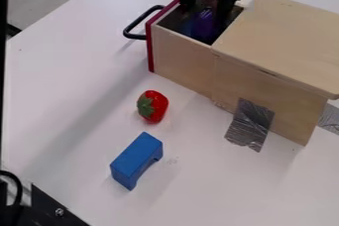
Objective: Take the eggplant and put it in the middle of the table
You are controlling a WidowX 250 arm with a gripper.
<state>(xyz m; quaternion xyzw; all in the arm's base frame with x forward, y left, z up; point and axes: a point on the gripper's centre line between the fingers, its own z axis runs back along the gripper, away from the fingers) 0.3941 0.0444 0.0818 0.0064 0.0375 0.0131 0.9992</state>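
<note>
The black gripper [204,14] hangs at the top of the view over the open drawer, its two fingers spread apart and lowered into the drawer's opening. A dark purple eggplant [204,25] lies inside the drawer, just below and between the fingers. Part of it is hidden by the drawer's front wall and the shadow inside. The white table [73,106] stretches out to the left and in front of the drawer.
The wooden drawer [180,54] with a black handle [135,28] juts out of a wooden box [281,41]. A red strawberry [156,107] and a blue arched block [138,159] lie on the table. Grey tape [250,123] runs from the box onto the table.
</note>
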